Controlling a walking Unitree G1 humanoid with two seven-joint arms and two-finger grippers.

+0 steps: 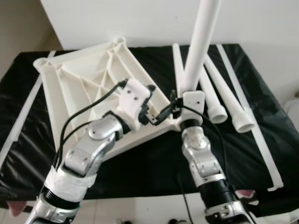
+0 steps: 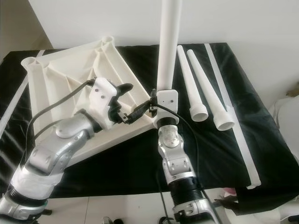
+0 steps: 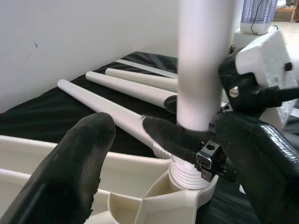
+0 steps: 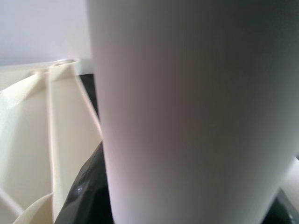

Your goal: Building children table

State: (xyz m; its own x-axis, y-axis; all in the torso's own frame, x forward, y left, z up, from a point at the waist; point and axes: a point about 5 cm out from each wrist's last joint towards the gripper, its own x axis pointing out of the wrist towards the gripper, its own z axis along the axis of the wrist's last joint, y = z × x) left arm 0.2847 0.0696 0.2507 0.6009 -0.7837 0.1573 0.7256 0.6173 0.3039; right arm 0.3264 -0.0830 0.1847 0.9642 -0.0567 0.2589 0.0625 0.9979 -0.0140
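Note:
The white plastic tabletop [image 1: 79, 79] lies upside down on the black-covered table. A white table leg [image 1: 201, 42] stands upright in the near right corner socket [image 3: 189, 179], its threaded end showing at the rim. My right gripper [image 2: 161, 109] is shut on the leg just above the socket, and the leg [image 4: 187, 112] takes up most of the right wrist view. My left gripper [image 1: 156, 105] is open beside that corner. Its fingers [image 3: 70, 177] straddle the socket and hold nothing.
Three loose white legs [image 2: 191, 84] lie side by side on the black cloth to the right of the tabletop. A long thin white strip [image 1: 252, 116] runs along the right side, and another [image 1: 18, 126] along the left. The white wall stands behind the table.

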